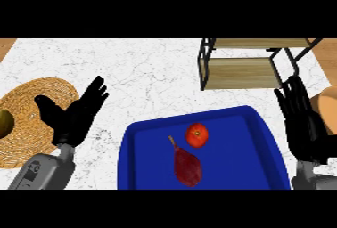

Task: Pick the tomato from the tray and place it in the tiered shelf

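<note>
A red tomato [197, 135] lies on the blue tray [230, 173], near the tray's middle and toward its far side. The tiered shelf [242, 71], a black wire frame with wooden boards, stands at the back right of the counter. My left hand [74, 116] is open with fingers straight, held over the counter to the left of the tray. At the tray's right edge my right hand [304, 127] is open too, fingers pointing toward the shelf. Neither hand touches the tomato.
A dark red, stemmed pear [187, 165] lies on the tray just in front of the tomato. A woven straw mat [30, 111] with a greenish item [5, 122] on it sits at the left edge. A tan object [326, 104] shows at the right edge.
</note>
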Motion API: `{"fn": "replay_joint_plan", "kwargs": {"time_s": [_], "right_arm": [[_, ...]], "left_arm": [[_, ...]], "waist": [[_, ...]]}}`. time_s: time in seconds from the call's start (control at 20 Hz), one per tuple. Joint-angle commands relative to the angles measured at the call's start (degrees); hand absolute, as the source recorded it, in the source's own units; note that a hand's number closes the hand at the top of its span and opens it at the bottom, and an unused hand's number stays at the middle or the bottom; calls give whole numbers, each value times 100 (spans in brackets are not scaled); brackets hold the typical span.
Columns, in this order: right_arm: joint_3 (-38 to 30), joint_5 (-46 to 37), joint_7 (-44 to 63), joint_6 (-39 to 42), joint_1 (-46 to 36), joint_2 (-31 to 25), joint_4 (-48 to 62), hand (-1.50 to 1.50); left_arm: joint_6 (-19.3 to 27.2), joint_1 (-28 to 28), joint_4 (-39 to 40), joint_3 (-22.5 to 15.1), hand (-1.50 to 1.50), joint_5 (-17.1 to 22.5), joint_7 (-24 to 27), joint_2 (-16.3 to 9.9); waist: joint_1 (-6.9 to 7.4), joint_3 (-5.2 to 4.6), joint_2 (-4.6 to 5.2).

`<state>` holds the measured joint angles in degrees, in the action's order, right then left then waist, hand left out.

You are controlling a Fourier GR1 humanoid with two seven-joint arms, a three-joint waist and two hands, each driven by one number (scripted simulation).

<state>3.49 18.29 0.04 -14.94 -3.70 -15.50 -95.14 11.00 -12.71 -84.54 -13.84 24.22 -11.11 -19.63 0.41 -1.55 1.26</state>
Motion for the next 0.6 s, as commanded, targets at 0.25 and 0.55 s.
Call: {"fn": "replay_joint_plan", "kwargs": {"time_s": [0.25, 0.55], "right_arm": [[-89, -293, -872, 1811, -1330, -1405, 387, 150], [238, -921, -1004, 2317, -1854, -1394, 3049, -150]], "left_arm": [[130, 761, 683, 253, 0, -253, -84, -453], [-130, 782, 1103, 245, 0, -122, 54, -136]], "waist": [[292, 165, -56], [152, 161, -56]]}}
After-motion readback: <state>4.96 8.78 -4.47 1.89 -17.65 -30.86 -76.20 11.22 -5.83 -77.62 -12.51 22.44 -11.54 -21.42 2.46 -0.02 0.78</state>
